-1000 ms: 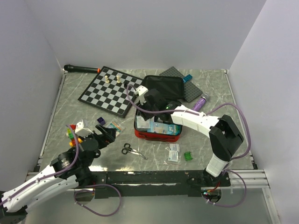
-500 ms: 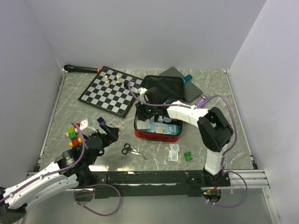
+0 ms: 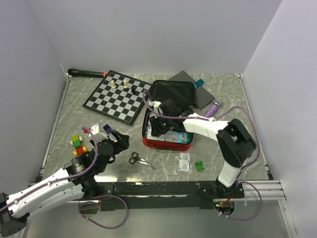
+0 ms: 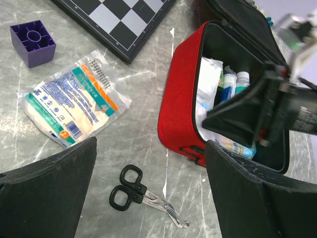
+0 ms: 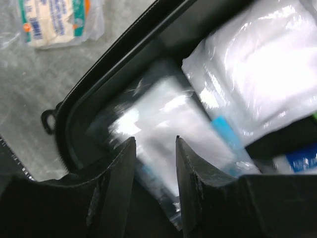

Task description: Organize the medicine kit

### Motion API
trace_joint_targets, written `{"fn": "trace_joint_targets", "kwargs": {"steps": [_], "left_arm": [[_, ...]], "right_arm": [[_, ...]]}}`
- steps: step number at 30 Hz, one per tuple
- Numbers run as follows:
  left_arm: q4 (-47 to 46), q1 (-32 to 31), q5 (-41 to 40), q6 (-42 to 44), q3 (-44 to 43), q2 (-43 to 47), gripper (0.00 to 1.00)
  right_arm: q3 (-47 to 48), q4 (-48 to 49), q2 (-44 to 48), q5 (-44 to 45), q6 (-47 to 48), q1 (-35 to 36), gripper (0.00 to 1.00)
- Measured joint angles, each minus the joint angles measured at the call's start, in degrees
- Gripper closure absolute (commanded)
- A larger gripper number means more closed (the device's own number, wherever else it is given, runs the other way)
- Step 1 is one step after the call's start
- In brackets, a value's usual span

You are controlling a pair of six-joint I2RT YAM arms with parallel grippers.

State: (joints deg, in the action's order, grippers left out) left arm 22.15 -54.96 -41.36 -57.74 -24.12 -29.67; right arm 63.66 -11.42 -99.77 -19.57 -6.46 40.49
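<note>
Nearest the arms, the left gripper [image 4: 151, 148] hovers over the counter [image 4: 143, 94] with its jaws spread wide and holding nothing. The scissors [image 4: 143, 196] lie just below it and the gauze packet [image 4: 69, 106] to one side. Both loose items are outside the medicine kit [image 4: 176, 99], which sits open mid-counter, red walls up and lid folded back.

The right gripper [image 5: 154, 141] is down inside the kit. Its jaws stand part-way apart over a clear-wrapped packet [image 5: 148, 116] at the near corner, and nothing is clearly pinched between them.

The step looks like seating that packet. It is best pressed flat against the lining, since the wrap is probably slippery. The fingers should stay off the neighbouring pouches, and the corner should be free before the left arm brings the gauze over. The chessboard [image 4: 124, 20] beyond plays no part.
</note>
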Motion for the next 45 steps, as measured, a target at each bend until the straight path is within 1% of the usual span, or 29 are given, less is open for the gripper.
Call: {"fn": "trace_joint_targets", "kwargs": {"steps": [4,7,11,14,17,19,22,26,28,29,32,34,39,45], "left_arm": [[-0.8,0.0,0.1,0.1,0.0,-0.6,0.06],[-1.7,0.0,0.2,0.1,0.0,-0.9,0.06],[-2.0,0.0,0.3,0.1,-0.3,-2.1,0.06],[-2.0,0.0,0.6,0.1,-0.8,-2.8,0.06],[-2.1,0.0,0.8,0.2,-1.1,-2.8,0.06],[-2.6,0.0,1.2,1.2,-1.1,-2.7,0.06],[-4.5,0.0,3.1,3.3,-1.1,-3.0,0.06],[-6.7,0.0,5.1,5.0,-1.6,-6.0,0.06],[-7.7,0.0,6.0,5.2,-1.6,-8.3,0.06],[-7.8,0.0,6.4,5.2,-1.6,-9.0,0.06],[-8.1,0.0,7.2,4.9,-1.6,-9.8,0.06],[-8.9,0.0,7.5,4.3,-1.5,-9.1,0.06],[-10.0,0.0,8.0,1.8,-0.1,-6.5,0.07],[-9.5,0.0,8.7,-0.2,0.5,-6.1,0.07]], "right_arm": [[-1.5,-0.7,4.5,0.9,-0.5,0.0,0.49],[-1.4,-0.7,6.7,3.4,-0.8,0.0,0.50],[1.2,-3.5,5.4,6.7,-0.8,0.0,0.55],[2.6,-4.3,3.5,7.9,-1.2,0.0,0.55],[0.0,-4.1,4.9,9.7,-2.1,0.0,0.53],[-3.1,-4.3,8.3,12.0,-3.0,0.1,0.53],[-7.0,-6.8,18.1,17.3,-4.8,0.1,0.53],[-7.5,-9.7,28.0,21.8,-7.9,1.0,0.52],[-8.3,-12.1,30.5,24.3,-9.9,3.3,0.51],[-9.0,-13.3,30.9,25.3,-10.8,5.0,0.50],[-13.0,-18.9,30.4,28.9,-15.1,13.4,0.50],[-15.5,-21.7,29.4,29.5,-17.5,16.6,0.50],[-19.2,-26.7,27.5,32.3,-24.2,17.3,0.48],[-19.4,-26.3,22.6,33.5,-28.2,17.3,0.45]]}}
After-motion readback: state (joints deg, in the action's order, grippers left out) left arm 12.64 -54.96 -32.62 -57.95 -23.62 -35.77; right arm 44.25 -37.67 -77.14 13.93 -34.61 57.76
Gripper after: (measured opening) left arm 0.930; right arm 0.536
